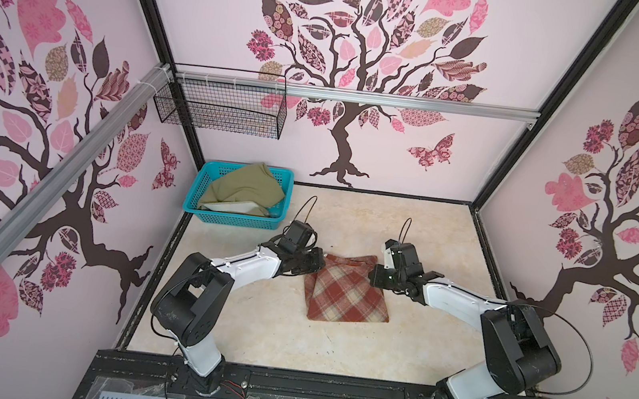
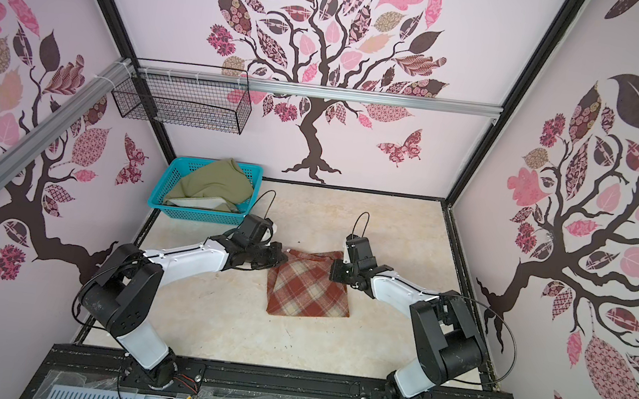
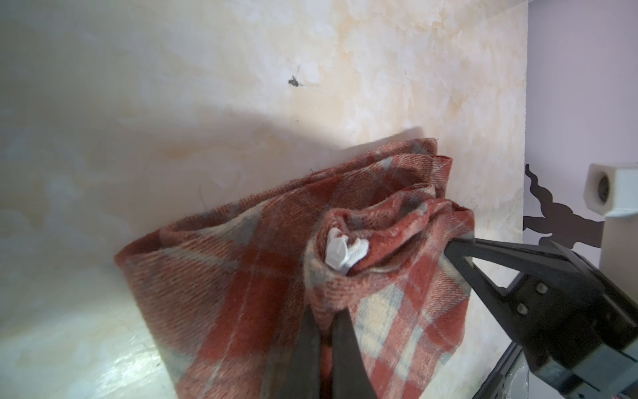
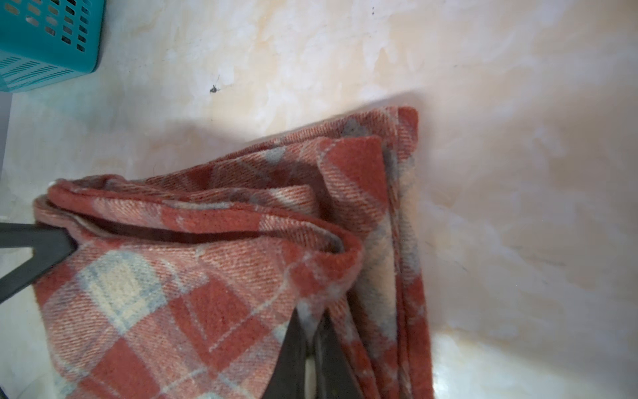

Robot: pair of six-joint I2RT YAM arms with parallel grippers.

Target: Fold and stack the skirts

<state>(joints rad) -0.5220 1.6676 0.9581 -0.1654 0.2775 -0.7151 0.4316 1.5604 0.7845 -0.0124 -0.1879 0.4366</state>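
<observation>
No writing, label, brand mark, number or sign can be read in any of the views.

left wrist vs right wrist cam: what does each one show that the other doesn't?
Left wrist only: the white zipper pull in the bunched cloth.
Right wrist only: a corner of the turquoise basket.
Both: the plaid skirt lying in layers on the table, the dark speck beyond it, and each arm's own pincer shut on the cloth, left pincer and right pincer, with the opposite pincer's finger at the skirt's edge.
</observation>
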